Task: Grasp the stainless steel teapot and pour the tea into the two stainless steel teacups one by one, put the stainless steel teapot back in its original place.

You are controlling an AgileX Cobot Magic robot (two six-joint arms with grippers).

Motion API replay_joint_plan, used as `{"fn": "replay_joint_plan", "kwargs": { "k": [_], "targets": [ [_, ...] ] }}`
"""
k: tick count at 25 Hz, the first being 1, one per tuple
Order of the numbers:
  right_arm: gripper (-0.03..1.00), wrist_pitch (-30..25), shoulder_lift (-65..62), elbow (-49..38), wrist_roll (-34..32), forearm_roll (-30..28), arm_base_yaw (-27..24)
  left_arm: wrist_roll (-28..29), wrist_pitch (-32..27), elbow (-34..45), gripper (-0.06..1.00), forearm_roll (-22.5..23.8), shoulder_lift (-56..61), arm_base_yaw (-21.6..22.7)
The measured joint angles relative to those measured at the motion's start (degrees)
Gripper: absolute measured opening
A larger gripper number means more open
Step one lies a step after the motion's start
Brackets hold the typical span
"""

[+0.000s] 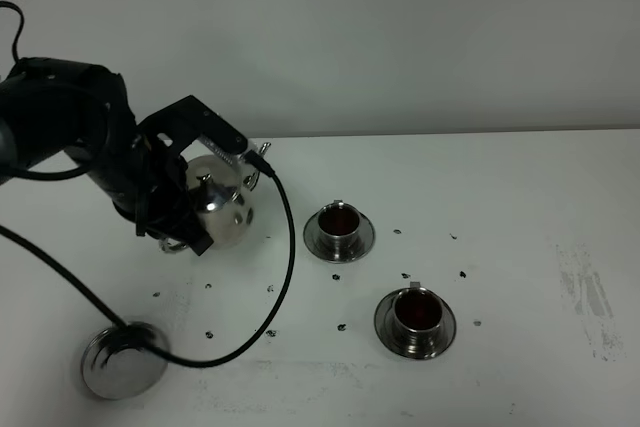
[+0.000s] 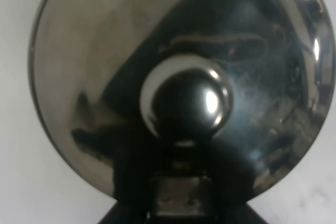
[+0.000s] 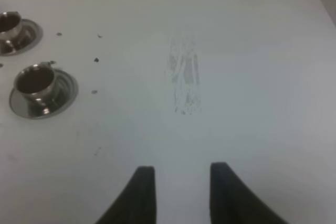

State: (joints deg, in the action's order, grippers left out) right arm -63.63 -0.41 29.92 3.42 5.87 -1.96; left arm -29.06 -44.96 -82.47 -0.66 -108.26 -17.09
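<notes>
My left gripper (image 1: 185, 222) is shut on the stainless steel teapot (image 1: 222, 209) and holds it off the table, left of the cups. The pot's domed lid and knob (image 2: 186, 100) fill the left wrist view. Two steel teacups on saucers hold dark tea: one (image 1: 340, 219) at the middle, one (image 1: 416, 310) nearer the front. Both show in the right wrist view, the front one (image 3: 34, 82) and the other (image 3: 8, 24). The wide steel saucer (image 1: 124, 359) lies bare at the front left. My right gripper (image 3: 181, 192) is open and empty over the bare table, right of the cups.
A black cable (image 1: 290, 247) loops from the left arm down across the table to the wide saucer. Dark specks (image 1: 405, 275) lie scattered around the cups. A grey scuff (image 1: 585, 287) marks the white table at the right.
</notes>
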Motion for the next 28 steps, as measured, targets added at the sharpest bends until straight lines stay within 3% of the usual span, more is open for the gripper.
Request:
{"fn": "replay_joint_plan", "kwargs": {
  "k": [7,14,22,28],
  "targets": [
    [0.24,0.00,0.00,0.00,0.00,0.00,0.00,0.05,6.13,16.58,0.21,-2.22,11.40,0.17],
    [0.24,0.00,0.00,0.00,0.04,0.00,0.00,0.11,9.77,27.16,0.21,-2.49,17.29,4.50],
    [0.24,0.00,0.00,0.00,-0.02,0.00,0.00,0.15,10.04,30.82,0.21,-4.30,17.68,6.13],
    [0.24,0.00,0.00,0.00,0.05,0.00,0.00,5.95,8.12,30.89,0.21,-5.29,17.74,8.55]
  ]
}}
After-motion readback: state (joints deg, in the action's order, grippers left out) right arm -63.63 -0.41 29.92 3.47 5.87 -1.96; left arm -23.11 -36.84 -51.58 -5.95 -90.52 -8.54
